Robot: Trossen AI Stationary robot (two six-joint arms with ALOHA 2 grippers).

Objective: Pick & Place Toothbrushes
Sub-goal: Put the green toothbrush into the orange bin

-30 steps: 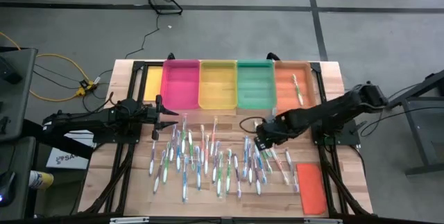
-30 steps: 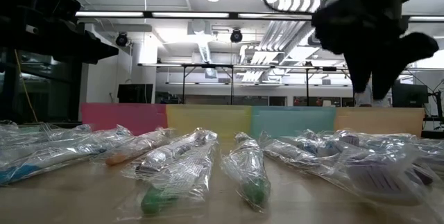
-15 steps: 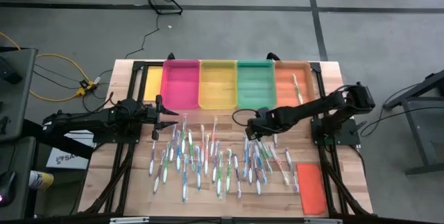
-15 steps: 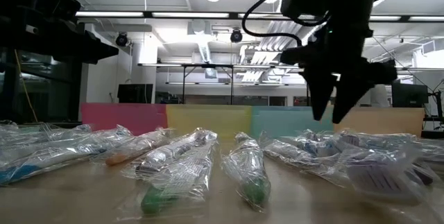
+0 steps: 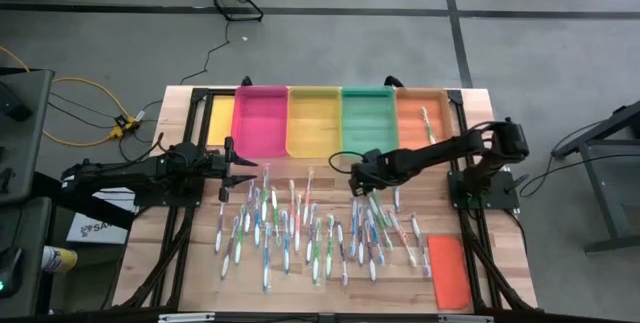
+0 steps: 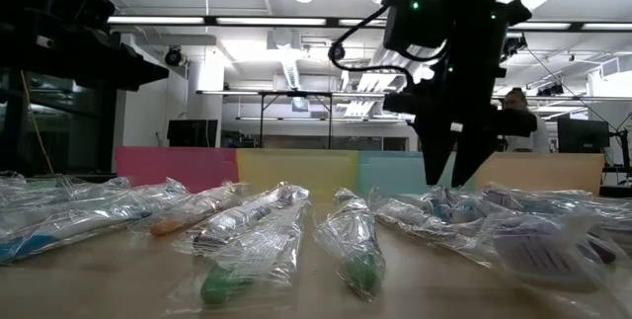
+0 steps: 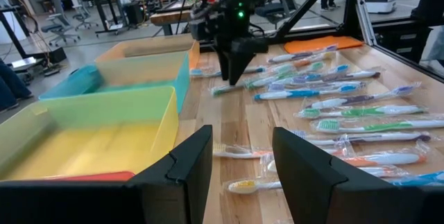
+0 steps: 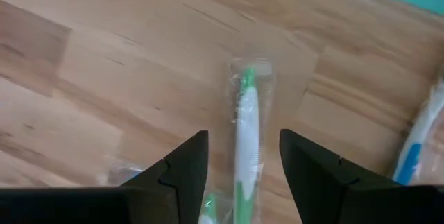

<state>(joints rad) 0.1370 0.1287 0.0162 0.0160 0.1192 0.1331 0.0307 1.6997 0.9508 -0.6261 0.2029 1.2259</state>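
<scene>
Right gripper (image 5: 356,182) having shifted leftward since earlier frame, now hovering over table (image 5: 190,253) just before green tray (image 5: 368,123), fingers parted around wrapped green-white toothbrush (image 8: 244,141) lying flat below, not gripping. Left gripper (image 5: 250,172) waiting near pink tray (image 5: 260,121), fingers apart, empty. Toothbrushes (image 5: 300,228) lying scattered mid-table; one sitting in orange tray (image 5: 425,123). Yellow tray (image 5: 314,123) standing between pink and green. Orange lid (image 5: 449,270) lying near front right corner. No readable writing showing.

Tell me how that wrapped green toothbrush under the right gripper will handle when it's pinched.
The green toothbrush looks thin, so probably light. Its clear wrapper may slip between the right gripper fingers. Lying flat on the table, it shouldn't roll much.
</scene>
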